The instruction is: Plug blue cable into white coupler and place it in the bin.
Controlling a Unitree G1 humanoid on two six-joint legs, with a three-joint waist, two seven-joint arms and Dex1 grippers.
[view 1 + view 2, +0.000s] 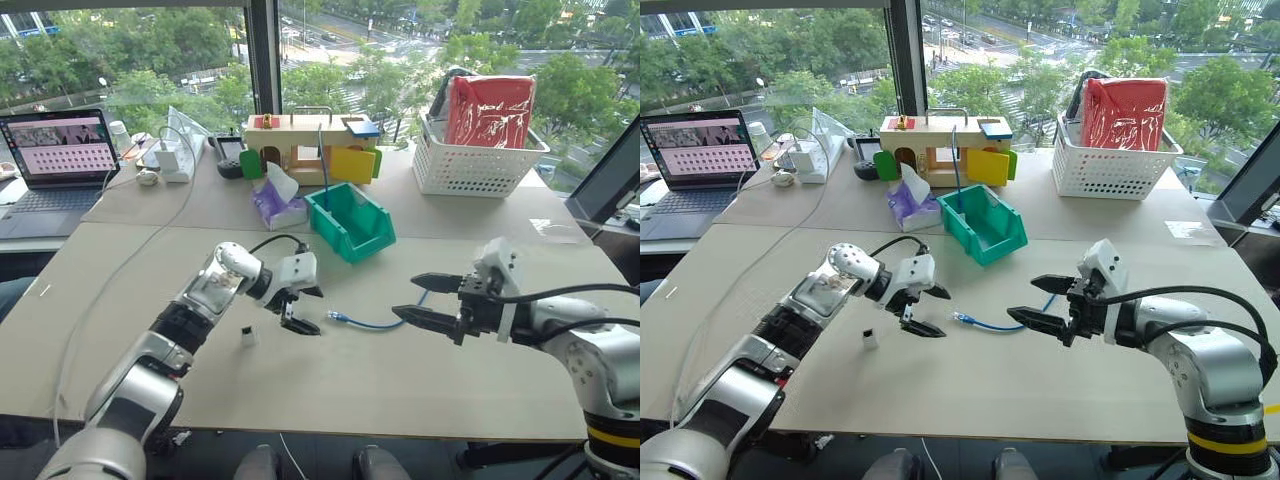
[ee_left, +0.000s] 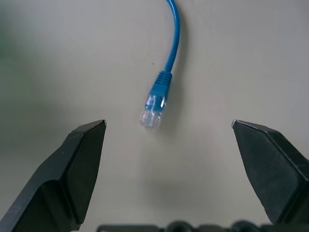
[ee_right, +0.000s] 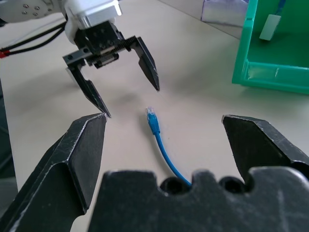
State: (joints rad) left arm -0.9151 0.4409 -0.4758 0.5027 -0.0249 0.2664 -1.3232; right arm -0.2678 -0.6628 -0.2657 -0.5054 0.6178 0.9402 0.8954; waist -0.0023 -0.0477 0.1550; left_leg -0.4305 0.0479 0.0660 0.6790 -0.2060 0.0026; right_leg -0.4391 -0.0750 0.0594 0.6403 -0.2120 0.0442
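Left eye view: the blue cable [image 1: 372,322] lies loose mid-bench, well clear of every edge, with bare surface around it. The left gripper [image 1: 298,309], released, points down at its near plug; the right gripper [image 1: 428,299], also released, hangs level over the cable's other end. The white coupler [image 1: 247,336] stands beside the left arm, and the bin [image 1: 352,222] sits farther back.

Left wrist view: the plug lies between spread fingers [image 2: 82,159].

Right wrist view: both claws face each other across the cable.

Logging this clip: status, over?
Left gripper open at blue cable plug. Right gripper open, empty. White coupler unplugged on table. Bin path clear.
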